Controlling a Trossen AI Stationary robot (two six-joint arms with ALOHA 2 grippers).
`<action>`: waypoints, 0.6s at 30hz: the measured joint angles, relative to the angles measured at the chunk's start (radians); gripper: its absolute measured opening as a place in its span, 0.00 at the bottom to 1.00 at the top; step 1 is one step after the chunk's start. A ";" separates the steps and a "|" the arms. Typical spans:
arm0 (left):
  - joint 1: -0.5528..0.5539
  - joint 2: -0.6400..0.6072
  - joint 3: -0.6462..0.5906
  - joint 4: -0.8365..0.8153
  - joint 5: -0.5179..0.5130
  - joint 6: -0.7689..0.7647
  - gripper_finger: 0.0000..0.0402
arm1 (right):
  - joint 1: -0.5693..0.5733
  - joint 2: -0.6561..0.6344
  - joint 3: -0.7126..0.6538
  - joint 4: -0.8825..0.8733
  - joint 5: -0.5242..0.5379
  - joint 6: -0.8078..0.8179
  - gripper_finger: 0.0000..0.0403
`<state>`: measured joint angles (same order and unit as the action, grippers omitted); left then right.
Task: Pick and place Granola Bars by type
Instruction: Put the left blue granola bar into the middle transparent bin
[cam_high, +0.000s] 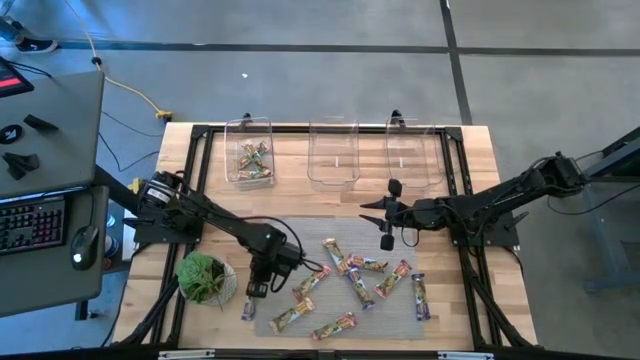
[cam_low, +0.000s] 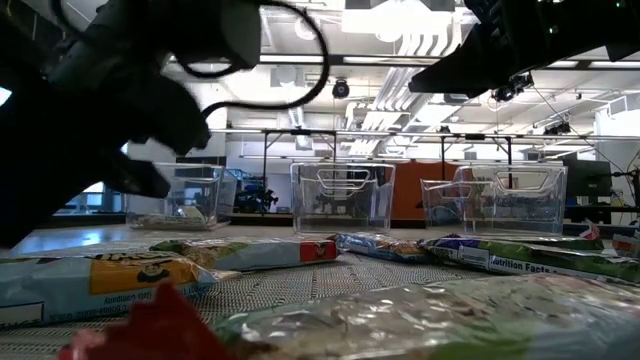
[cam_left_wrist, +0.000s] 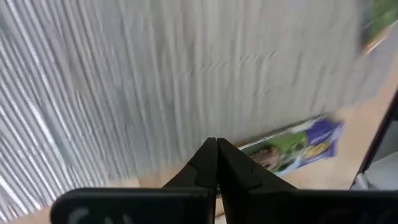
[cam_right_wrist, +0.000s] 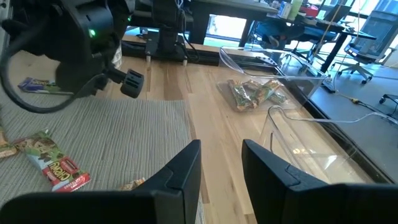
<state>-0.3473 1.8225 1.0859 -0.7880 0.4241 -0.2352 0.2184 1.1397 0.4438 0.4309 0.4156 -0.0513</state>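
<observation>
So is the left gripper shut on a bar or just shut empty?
Shut and empty: the left gripper's fingers meet with nothing between them; a green and purple bar lies beyond.

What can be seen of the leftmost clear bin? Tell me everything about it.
The leftmost clear bin looks like transparent plastic: a rectangular, open-topped box with rounded corners and see-through walls. It stands upright on the wooden table at the far edge, at the left end of a row of three bins, with a gap between it and the middle bin. A small heap of wrapped bars in green and yellow wrappers lies on its floor. Nothing else touches it.
</observation>
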 joint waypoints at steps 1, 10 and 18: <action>0.000 0.000 0.014 0.000 -0.001 0.006 0.00 | 0.000 0.000 0.000 0.000 0.000 0.000 0.25; 0.000 -0.001 0.167 -0.038 -0.102 0.109 0.00 | 0.000 0.000 0.000 0.000 0.000 -0.001 0.25; 0.001 -0.002 0.236 -0.054 -0.369 0.258 0.00 | 0.000 0.000 0.000 0.000 0.000 -0.001 0.25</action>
<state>-0.3464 1.8210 1.3215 -0.8415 0.0556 0.0230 0.2184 1.1397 0.4438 0.4309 0.4157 -0.0521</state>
